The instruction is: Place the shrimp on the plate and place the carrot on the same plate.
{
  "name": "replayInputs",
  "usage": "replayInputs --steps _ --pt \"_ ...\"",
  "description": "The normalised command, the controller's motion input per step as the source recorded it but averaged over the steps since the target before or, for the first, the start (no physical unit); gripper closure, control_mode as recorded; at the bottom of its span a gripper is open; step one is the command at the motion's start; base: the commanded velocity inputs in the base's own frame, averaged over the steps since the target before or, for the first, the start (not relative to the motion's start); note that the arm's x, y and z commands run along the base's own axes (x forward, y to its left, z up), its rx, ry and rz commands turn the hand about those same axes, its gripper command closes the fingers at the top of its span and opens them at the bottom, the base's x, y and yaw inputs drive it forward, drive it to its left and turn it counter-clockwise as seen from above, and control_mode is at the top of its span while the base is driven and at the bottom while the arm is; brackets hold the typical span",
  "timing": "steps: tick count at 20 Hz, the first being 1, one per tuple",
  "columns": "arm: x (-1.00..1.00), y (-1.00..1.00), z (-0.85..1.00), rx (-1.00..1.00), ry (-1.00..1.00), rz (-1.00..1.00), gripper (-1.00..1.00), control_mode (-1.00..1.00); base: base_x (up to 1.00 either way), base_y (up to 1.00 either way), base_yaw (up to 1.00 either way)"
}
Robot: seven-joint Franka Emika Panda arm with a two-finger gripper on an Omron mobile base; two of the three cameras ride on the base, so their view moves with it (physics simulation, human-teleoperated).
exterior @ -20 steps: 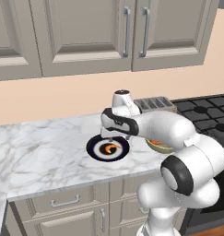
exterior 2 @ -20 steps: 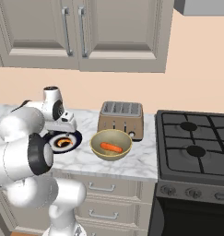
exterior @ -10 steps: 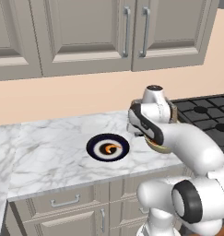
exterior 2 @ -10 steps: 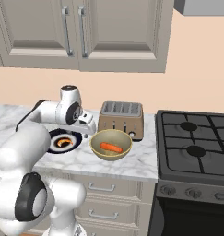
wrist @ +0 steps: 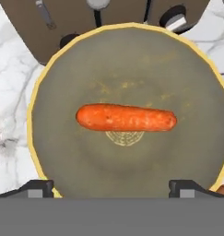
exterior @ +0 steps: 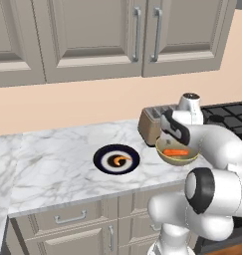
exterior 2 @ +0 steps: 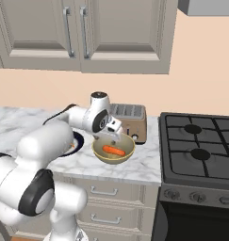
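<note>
Shrimp (exterior: 122,159) on plate (exterior: 103,161) in left view; hand view shows carrot (wrist: 126,118).

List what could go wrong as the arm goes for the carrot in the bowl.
1. The straight orange-red carrot lies in the middle of the curved yellowish-green bowl; the open end effector might nudge it so it rolls.
2. The fingertips may hit the bowl's rim or tip it.
3. The brown toaster stands just behind the bowl, leaving little room.
</note>
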Motion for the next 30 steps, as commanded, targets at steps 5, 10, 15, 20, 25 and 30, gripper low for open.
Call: replayInputs --steps 5,10,15,20,25,30 --pt "0.35 -0.28 0.0 0.0 0.01 0.11 -1.0 -1.0 0.0 0.0 0.0" --pt "0.08 0.0 0.0 0.0 0.0 0.13 -1.0 -1.0 0.0 0.0 0.0" --pt "-0.09 0.0 -0.01 0.0 -0.09 0.3 -1.0 -1.0 0.0 0.0 0.0" --pt "-0.1 0.0 -0.02 0.0 -0.17 0.4 -1.0 -1.0 0.0 0.0 0.0" --pt "0.04 0.0 0.0 -0.1 -0.01 0.46 -1.0 -1.0 0.0 0.0 0.0" --pt "0.12 -0.01 0.0 -0.17 0.01 0.43 -1.0 -1.0 0.0 0.0 0.0"
